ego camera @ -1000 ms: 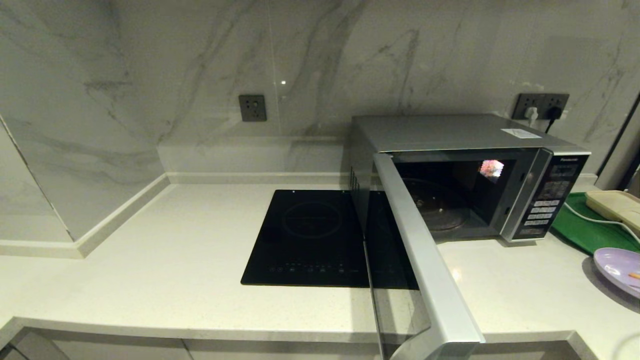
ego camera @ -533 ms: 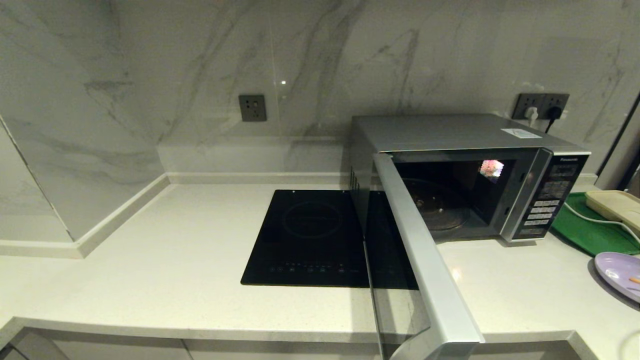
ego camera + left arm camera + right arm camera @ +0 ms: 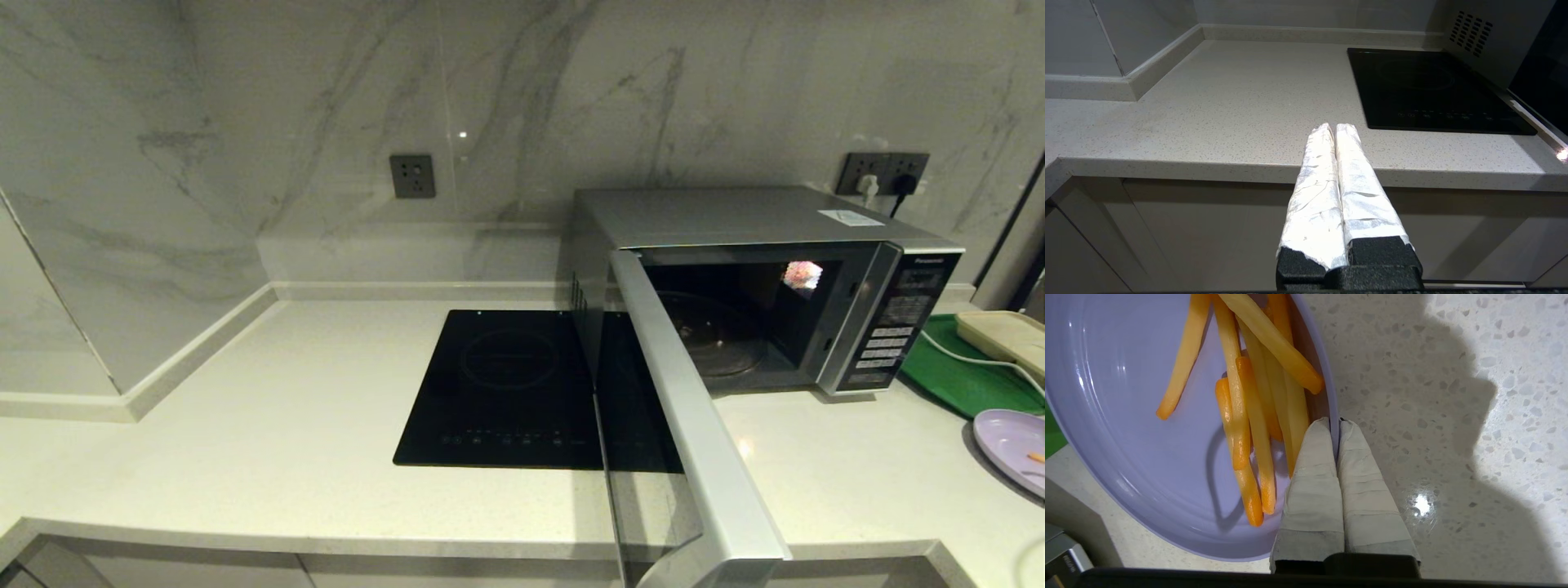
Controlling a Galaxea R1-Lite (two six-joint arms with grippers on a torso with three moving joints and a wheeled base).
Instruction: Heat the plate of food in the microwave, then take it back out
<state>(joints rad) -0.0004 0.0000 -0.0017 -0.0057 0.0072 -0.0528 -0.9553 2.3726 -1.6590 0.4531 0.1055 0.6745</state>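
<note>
We see our right claw [image 3: 1336, 424] clamped on the rim of the plate of food [image 3: 1015, 447], far right of the head frame, beside the open microwave [image 3: 759, 278]. Our left claw [image 3: 1336, 130], fingers together, hangs before the worktop [image 3: 1229, 106].

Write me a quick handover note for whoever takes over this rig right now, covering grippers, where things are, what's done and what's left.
Right gripper: shut on the rim of the plate of food, at the far right of the counter, in front of the green tray.
Left gripper: shut, empty, parked off the counter's front edge, left of the cooktop.
Microwave: door swung wide open, turntable bare.
Done: food heated, door open, plate gripped and taken back out.
Left: let go of the plate.
</note>
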